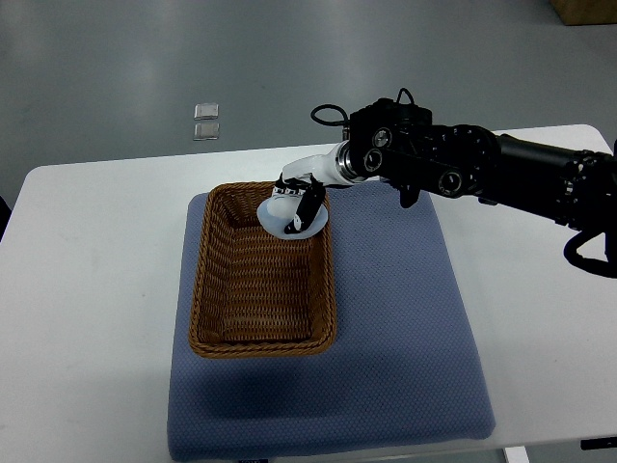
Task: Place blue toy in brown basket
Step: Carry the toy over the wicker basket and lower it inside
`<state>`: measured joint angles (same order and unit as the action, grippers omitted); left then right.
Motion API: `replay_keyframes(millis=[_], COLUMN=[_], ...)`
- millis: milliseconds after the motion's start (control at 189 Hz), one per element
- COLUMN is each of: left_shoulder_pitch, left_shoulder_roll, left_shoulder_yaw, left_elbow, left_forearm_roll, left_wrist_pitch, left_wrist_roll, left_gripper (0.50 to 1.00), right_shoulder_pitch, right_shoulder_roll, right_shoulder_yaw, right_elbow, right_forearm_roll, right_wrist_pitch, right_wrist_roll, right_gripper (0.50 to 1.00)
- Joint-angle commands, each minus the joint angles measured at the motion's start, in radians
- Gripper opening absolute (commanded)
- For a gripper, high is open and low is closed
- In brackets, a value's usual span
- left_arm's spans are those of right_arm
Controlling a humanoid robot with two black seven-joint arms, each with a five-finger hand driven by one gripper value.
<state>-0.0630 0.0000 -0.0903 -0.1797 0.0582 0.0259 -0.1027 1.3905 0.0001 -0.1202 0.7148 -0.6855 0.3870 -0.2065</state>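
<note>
Right now my right hand [294, 207] hangs over the far right corner of the brown basket [262, 270], my arm reaching in from the right edge. My black fingers are curled around something pale blue. It is the blue toy. The basket sits on a blue mat [386, 338] on the white table [87, 289].

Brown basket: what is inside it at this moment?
Most of the brown basket shows only its bare woven floor. The right hand hangs over its far right corner and covers that part. The blue toy is visible in the hand, over that corner.
</note>
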Motion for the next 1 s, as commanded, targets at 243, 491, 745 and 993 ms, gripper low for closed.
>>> replay_keyframes(millis=[243, 491, 745, 993], left_shoulder_pitch=[0.0, 0.0, -0.001, -0.001], left_shoulder_roll=[0.0, 0.0, 0.0, 0.0], left_shoulder_yaw=[0.004, 0.004, 0.006, 0.007], left_elbow=[0.0, 0.002, 0.002, 0.002], left_forearm_roll=[0.0, 0.0, 0.0, 0.0], left_wrist_pitch=[0.0, 0.0, 0.0, 0.0], left_wrist_roll=[0.0, 0.001, 0.001, 0.001], left_gripper=[1.0, 1.0, 1.0, 1.0], right_shoulder_pitch=[-0.031, -0.116, -0.169, -0.188], right_shoulder_roll=[0.0, 0.0, 0.0, 0.0], right_shoulder_yaw=[0.03, 0.042, 0.044, 0.044], right_elbow=[0.058, 0.08, 0.084, 0.083], right_forearm_roll=[0.03, 0.02, 0.011, 0.011], right_wrist_pitch=[0.0, -0.065, -0.103, -0.116], right_wrist_roll=[0.056, 0.099, 0.119, 0.131], right_gripper=[0.684, 0.703, 0.721, 0.87])
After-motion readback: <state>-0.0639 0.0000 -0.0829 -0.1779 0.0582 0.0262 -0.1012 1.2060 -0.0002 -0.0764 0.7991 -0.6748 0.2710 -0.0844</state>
